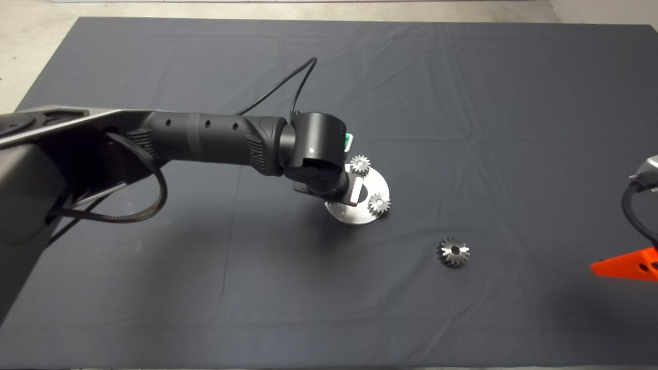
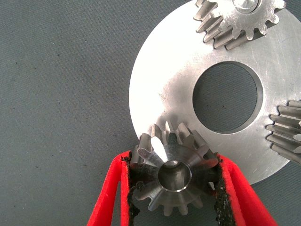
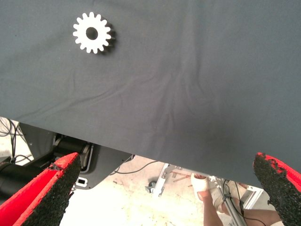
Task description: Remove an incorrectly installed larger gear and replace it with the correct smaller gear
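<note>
My left gripper point(image 2: 175, 186) pinches the smaller gear point(image 2: 174, 172), bright with short teeth, over the round metal plate point(image 2: 164, 89). The dull larger gear point(image 1: 453, 252) lies near right on the mat point(image 1: 462, 103). My right gripper point(image 3: 164, 188) is spread.

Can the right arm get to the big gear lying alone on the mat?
Probably yes. The big gear lies alone on the mat, on the right arm's side, with nothing between it and the open right pincer. The left pincer is busy at the plate.

Left tool point(image 2: 175, 188) closed in a grip, right tool point(image 3: 164, 188) parked, fingers spread
</note>
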